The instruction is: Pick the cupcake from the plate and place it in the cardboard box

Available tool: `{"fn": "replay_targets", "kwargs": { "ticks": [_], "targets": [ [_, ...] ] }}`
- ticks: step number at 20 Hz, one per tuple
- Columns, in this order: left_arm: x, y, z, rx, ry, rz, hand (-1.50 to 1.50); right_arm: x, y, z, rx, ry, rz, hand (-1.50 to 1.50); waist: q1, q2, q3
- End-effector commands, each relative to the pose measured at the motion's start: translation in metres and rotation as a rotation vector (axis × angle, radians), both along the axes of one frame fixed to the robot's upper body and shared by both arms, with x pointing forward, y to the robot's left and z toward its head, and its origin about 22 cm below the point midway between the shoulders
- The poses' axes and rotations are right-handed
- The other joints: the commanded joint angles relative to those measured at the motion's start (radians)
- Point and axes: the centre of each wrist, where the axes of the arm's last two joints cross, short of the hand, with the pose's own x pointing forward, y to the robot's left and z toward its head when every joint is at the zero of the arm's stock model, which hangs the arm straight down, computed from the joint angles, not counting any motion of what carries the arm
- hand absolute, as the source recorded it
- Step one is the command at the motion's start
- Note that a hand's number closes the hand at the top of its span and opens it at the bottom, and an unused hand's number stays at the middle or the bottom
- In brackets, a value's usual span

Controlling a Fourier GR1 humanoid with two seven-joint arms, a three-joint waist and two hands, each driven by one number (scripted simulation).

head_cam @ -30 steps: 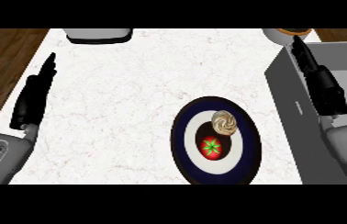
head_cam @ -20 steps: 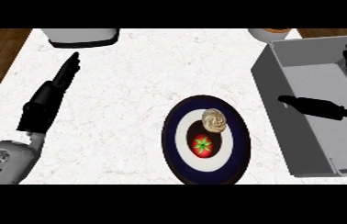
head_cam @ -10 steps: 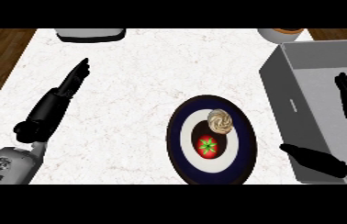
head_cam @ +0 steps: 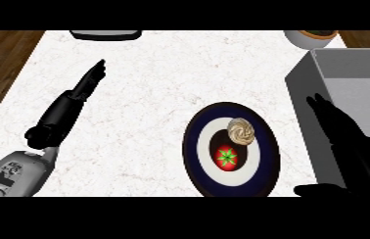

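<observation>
Since half a second ago my right hand (head_cam: 338, 130) has moved left over the cardboard box's near side, fingers spread, lining up on the cupcake (head_cam: 242, 131) at the plate's (head_cam: 194, 150) one o'clock; left hand (head_cam: 76, 98) rests open.

The cream-swirled cupcake (head_cam: 242, 131) sits upright on the dark-rimmed plate (head_cam: 194, 150); the grey cardboard box (head_cam: 329, 71) stands right of the plate.

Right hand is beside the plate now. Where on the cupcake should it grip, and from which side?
Probably grip the cupcake by its sides, below the swirled top, coming from the right: it stands upright on the plate, right of centre, nearest the open right hand. A tomato-like thing sits close below-left.
</observation>
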Motion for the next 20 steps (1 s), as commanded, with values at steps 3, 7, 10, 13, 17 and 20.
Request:
{"fn": "replay_targets", "kwargs": {
  "ticks": [3,7,10,13,17,20],
  "targets": [
    [0.005,0.004,-0.004,0.012,0.004,-0.02,0.0,0.017,0.049,0.015,-0.18,0.168,-0.034,-1.5,0.024,0.004,0.0],
    [0.011,-0.013,0.004,-0.007,-0.014,-0.001,0.0,0.03,0.088,0.011,-0.194,0.254,-0.053,-1.5,0.009,0.0,0.002],
    [0.008,-0.001,0.009,-0.005,-0.003,-0.016,0.0,0.049,0.103,0.006,-0.191,0.309,-0.082,-1.5,0.01,-0.001,0.003],
    [0.001,0.002,-0.007,-0.008,-0.004,-0.007,0.0,0.057,0.122,0.014,-0.176,0.339,-0.09,-1.5,0.005,-0.003,0.002],
    [-0.003,0.0,-0.01,-0.008,0.01,-0.008,0.0,0.071,0.138,-0.011,-0.175,0.379,-0.108,-1.5,0.003,-0.002,0.003],
    [-0.006,-0.005,-0.005,0.002,0.022,0.007,0.0,0.066,0.145,-0.008,-0.191,0.368,-0.131,-1.5,-0.005,-0.006,0.004]
  ]
}}
